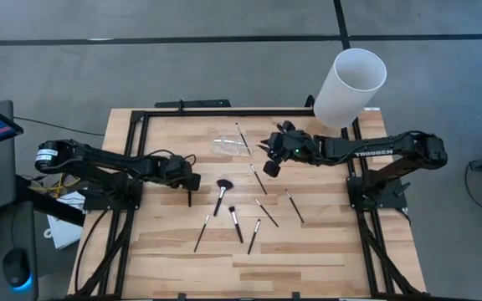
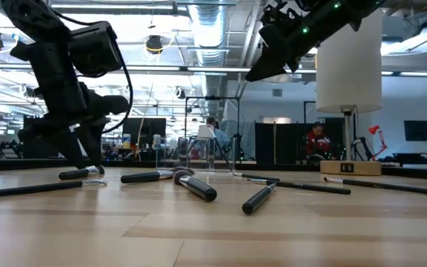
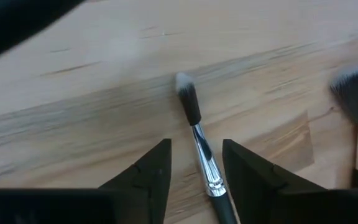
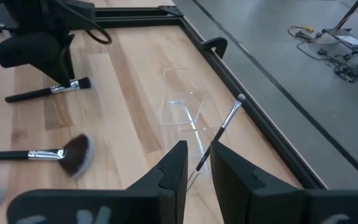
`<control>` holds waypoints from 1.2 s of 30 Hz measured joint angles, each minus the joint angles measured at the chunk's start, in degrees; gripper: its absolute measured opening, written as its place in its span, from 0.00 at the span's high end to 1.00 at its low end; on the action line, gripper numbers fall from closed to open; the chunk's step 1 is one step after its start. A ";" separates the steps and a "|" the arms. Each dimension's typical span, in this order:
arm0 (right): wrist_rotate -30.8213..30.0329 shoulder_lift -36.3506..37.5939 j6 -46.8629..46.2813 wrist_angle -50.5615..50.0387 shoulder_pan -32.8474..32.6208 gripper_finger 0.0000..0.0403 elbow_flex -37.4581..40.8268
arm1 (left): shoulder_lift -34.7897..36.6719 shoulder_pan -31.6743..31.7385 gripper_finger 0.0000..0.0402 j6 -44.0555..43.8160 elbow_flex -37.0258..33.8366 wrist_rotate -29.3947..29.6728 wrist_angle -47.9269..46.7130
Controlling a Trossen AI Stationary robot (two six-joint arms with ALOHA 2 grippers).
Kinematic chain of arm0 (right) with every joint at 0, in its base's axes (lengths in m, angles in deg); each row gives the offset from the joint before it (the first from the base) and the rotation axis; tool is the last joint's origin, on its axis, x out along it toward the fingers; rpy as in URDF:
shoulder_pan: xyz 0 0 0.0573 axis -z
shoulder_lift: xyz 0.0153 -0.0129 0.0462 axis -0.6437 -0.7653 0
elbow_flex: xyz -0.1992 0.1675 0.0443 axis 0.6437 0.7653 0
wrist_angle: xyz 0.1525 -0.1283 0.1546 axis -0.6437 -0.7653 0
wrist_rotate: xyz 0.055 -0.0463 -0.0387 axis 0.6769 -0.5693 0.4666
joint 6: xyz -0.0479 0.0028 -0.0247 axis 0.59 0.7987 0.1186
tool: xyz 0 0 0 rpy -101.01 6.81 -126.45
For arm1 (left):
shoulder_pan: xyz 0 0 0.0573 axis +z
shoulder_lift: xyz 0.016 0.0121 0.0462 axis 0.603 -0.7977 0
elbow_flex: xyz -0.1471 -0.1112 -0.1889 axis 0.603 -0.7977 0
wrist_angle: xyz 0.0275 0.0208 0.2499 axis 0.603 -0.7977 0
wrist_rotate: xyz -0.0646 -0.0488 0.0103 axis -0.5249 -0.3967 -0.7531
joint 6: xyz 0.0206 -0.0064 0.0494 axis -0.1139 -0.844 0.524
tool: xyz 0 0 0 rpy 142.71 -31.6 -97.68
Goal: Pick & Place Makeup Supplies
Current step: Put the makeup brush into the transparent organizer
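While the pale wooden table holds scattered brushes, the left gripper stands low with fingers apart astride a slim black-handled, silver-ferruled makeup brush, not clamping it; the right gripper, parted slightly, hovers empty.

An open-plan robotics lab: exposed silver ceiling ducts and bright strip lights hang over rows of dark workstations with monitors, seated people behind, and a pale butcher-block wooden tabletop on grey concrete floor.

Wooden table: scattered makeup brushes, clear plastic holder standing upright.
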 joint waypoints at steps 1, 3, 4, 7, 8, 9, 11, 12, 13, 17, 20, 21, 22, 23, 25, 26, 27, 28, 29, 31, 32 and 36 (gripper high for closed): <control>0.00 0.00 -0.13 -0.01 -0.02 0.85 0.00 | -0.18 0.01 0.68 -0.02 0.00 0.00 0.00; 0.02 0.00 -0.17 -0.06 -0.07 0.85 0.00 | -0.81 0.02 0.70 -0.02 0.00 0.02 -0.04; 0.00 0.00 -0.32 -0.04 -0.30 0.85 0.00 | -1.34 0.00 0.71 -0.04 0.00 0.04 0.17; 0.00 0.00 -0.61 -0.15 -0.71 0.85 0.00 | -2.82 0.00 0.71 -0.18 0.07 0.29 0.56; 0.00 0.00 -0.61 -0.12 -0.84 0.85 0.00 | -3.12 0.00 0.71 -0.25 0.09 0.40 0.74; 0.00 0.00 -0.61 -0.13 -1.01 0.85 0.00 | -3.28 0.00 0.70 -0.26 0.09 0.43 0.96; 0.00 0.00 -0.61 -0.15 -1.20 0.85 0.00 | -3.27 0.00 0.68 -0.27 0.09 0.44 1.42; 0.00 0.00 -0.61 -0.14 -1.18 0.85 0.00 | -3.14 0.00 0.68 -0.26 0.09 0.41 1.49; 0.00 0.00 -0.61 -0.13 -1.18 0.85 0.00 | -3.06 0.00 0.67 -0.10 0.05 0.39 1.55; 0.00 0.00 -0.61 -0.66 -1.16 0.85 0.00 | -3.05 0.00 0.69 1.10 0.04 0.39 1.57; 0.00 0.00 -0.63 -1.47 -1.16 0.85 0.00 | -3.07 0.00 0.73 1.75 0.00 0.43 1.44; 0.00 0.00 -0.63 -1.52 -1.16 0.85 0.00 | -3.07 0.00 0.75 2.28 0.00 0.47 1.46; 0.00 0.00 -0.64 -1.51 -1.16 0.85 0.00 | -3.09 0.00 0.77 2.91 0.00 0.48 1.56; -0.01 0.00 -0.63 -1.50 -1.16 0.85 0.00 | -3.12 0.00 0.79 3.07 0.00 0.48 1.60; -0.01 0.00 -0.63 -1.50 -1.16 0.85 0.00 | -3.14 0.01 0.83 3.62 -0.02 0.48 1.55; -0.01 0.00 -0.63 -1.50 -1.16 0.85 0.00 | -3.14 0.02 0.85 4.10 -0.03 0.48 1.53; -0.01 0.00 -0.63 -1.50 -1.16 0.85 0.00 | -3.14 0.02 0.87 4.52 -0.04 0.48 1.56; 0.00 0.00 -0.63 -1.52 -1.16 0.85 0.00 | -3.14 0.02 0.89 4.63 -0.04 0.48 1.60; -0.02 0.00 -0.63 -1.50 -1.16 0.85 0.00 | -3.14 0.02 0.90 4.72 -0.04 0.53 1.68; -0.02 0.00 -0.63 -1.64 -1.16 0.85 0.00 | -3.14 0.02 0.92 5.43 -0.04 0.69 1.82; -0.02 0.00 -0.63 -1.71 -1.16 0.85 0.00 | -3.14 0.02 0.92 5.88 -0.04 0.78 1.85; -0.02 0.00 -0.63 -2.09 -1.16 0.85 0.00 | -2.89 0.02 0.90 6.71 -0.06 0.83 1.77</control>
